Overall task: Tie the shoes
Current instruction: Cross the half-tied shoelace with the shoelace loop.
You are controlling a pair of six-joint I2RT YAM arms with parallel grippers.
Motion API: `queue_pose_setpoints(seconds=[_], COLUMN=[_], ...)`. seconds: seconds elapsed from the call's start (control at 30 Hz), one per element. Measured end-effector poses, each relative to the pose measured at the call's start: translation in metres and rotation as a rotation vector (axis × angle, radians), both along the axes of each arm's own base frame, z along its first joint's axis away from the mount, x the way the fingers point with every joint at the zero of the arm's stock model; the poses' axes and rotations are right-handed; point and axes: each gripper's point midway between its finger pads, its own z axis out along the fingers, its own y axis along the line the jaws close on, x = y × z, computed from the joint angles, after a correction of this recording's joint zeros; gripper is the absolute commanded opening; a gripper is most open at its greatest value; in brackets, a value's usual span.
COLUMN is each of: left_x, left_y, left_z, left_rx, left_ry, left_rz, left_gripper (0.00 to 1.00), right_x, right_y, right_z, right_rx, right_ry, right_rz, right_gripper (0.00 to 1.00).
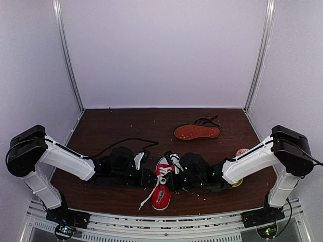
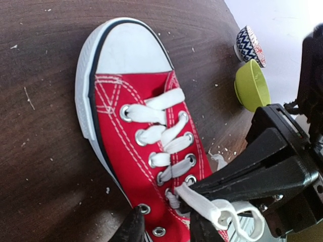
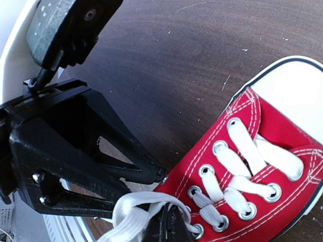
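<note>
The left gripper (image 2: pixel 167 228) has its jaws apart, one on each side of the top eyelets of the red sneaker (image 1: pixel 161 195). This sneaker lies at the middle of the tabletop (image 1: pixel 116 126), close to the near edge. The right gripper (image 3: pixel 165 222) has its jaws clamped on a loop of the white lace (image 3: pixel 133 212). The black shoe (image 1: pixel 197 132) lies toward the far right corner, with its reddish-brown sole up. A green bowl (image 2: pixel 252 85) and a patterned bowl (image 2: pixel 250 43) are toward the right edge.

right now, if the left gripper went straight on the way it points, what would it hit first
Likely the red sneaker, its eyelet edge just ahead of the left gripper; depth is unclear.
</note>
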Motion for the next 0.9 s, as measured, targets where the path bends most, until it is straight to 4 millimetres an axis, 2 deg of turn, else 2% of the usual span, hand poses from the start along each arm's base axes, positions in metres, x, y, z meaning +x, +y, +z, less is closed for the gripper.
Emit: queue_pose_setpoints(seconds=[0.1, 0.3, 0.37, 0.53, 0.7, 0.9], left_x=[0.004, 0.011, 0.013, 0.010, 0.007, 0.006], left_y=[0.002, 0.010, 0.015, 0.025, 0.019, 0.017], left_z=[0.000, 0.002, 0.005, 0.017, 0.026, 0.025], left_rx=[0.001, 0.020, 0.034, 0.074, 0.096, 0.125], left_ry=[0.003, 0.002, -0.005, -0.047, -0.087, -0.103], left_rz=[0.018, 0.068, 0.084, 0.066, -0.003, -0.043], left_gripper=[0.36, 0.50, 0.52, 0.53, 0.51, 0.52], right_x=[-0.002, -0.018, -0.022, -0.028, -0.029, -0.025], right_y=[0.000, 0.001, 0.001, -0.001, -0.002, -0.011], right_z=[0.000, -0.001, 0.000, 0.005, 0.003, 0.004], right_rx=[0.008, 0.022, 0.024, 0.033, 0.030, 0.025], right_ry=[-0.002, 0.002, 0.002, -0.003, -0.002, -0.007], right_rz=[0.005, 0.047, 0.056, 0.065, 0.061, 0.016], right_gripper=[0.00, 0.00, 0.00, 0.00, 0.00, 0.00])
